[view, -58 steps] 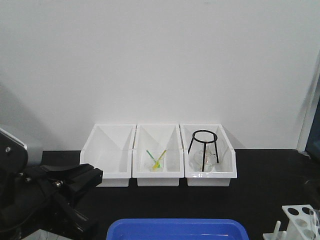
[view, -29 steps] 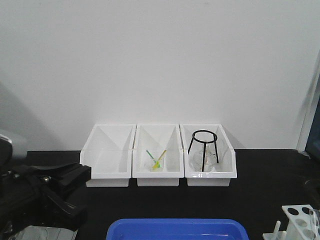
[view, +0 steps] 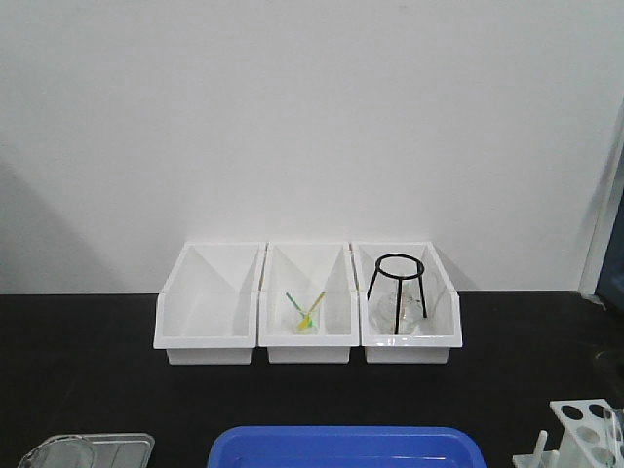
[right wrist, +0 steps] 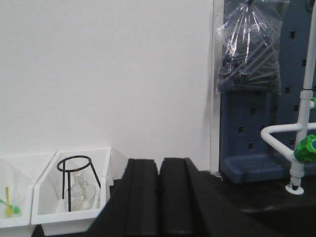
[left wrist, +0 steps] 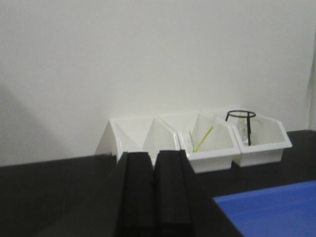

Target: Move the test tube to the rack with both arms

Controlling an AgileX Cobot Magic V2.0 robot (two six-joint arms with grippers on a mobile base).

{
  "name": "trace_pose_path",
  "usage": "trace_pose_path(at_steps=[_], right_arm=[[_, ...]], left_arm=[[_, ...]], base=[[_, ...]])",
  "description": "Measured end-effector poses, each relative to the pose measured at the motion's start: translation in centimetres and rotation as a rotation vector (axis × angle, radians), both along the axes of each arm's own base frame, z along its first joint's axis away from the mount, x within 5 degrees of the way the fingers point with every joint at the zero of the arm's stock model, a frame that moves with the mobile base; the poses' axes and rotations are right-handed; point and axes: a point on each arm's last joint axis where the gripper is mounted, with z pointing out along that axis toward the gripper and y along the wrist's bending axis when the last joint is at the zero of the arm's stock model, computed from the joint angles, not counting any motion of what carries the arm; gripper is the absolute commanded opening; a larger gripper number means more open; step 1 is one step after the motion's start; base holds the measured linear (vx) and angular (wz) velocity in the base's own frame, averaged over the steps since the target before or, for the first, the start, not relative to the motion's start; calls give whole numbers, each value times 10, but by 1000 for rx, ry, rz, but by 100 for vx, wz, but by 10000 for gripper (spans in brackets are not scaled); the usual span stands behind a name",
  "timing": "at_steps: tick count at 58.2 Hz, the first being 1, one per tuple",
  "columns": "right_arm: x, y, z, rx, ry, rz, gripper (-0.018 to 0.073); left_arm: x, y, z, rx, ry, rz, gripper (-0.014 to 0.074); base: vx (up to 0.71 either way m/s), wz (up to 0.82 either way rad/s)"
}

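The white rack [view: 583, 425] stands at the bottom right corner of the front view, with round holes on top and a peg beside it. I cannot make out the test tube in any view. Neither arm shows in the front view. In the left wrist view my left gripper [left wrist: 153, 155] has its black jaws pressed together with nothing between them, pointing at the white bins. In the right wrist view my right gripper [right wrist: 159, 161] is also shut and empty, above the black table.
Three white bins [view: 309, 343] stand against the back wall. The middle one holds coloured sticks [view: 306, 314]; the right one holds a black tripod [view: 397, 288] over a glass flask. A blue tray [view: 346, 447] lies front centre, a clear tray [view: 88, 448] front left. A blue pegboard [right wrist: 266, 123] and a white tap [right wrist: 298, 143] stand at the right.
My left arm has drawn back out of the front view at the lower left. The clear tray at the front left now shows.
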Motion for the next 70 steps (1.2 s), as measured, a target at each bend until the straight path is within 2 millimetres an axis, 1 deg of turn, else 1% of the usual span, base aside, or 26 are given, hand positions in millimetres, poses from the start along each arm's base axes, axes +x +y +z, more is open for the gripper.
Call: trace_pose_path(at_steps=[5,7,18,30,70], right_arm=[[0,0,0,0,1,0,-11],[0,0,0,0,3,-2,-11],[0,0,0,1,5,-3,-11],[0,0,0,1,5,-3,-11],[0,0,0,1,5,-3,-11]], left_arm=[[-5,2,-25,-4,36,28,-6],[-5,3,-31,8,59,36,-6],[-6,4,-43,148,145,53,-6],[-6,4,-45,183,160,56,-6],[-6,4,-45,186,160,57,-6]], base=[[0,0],[0,0],[0,0],[0,0],[0,0]])
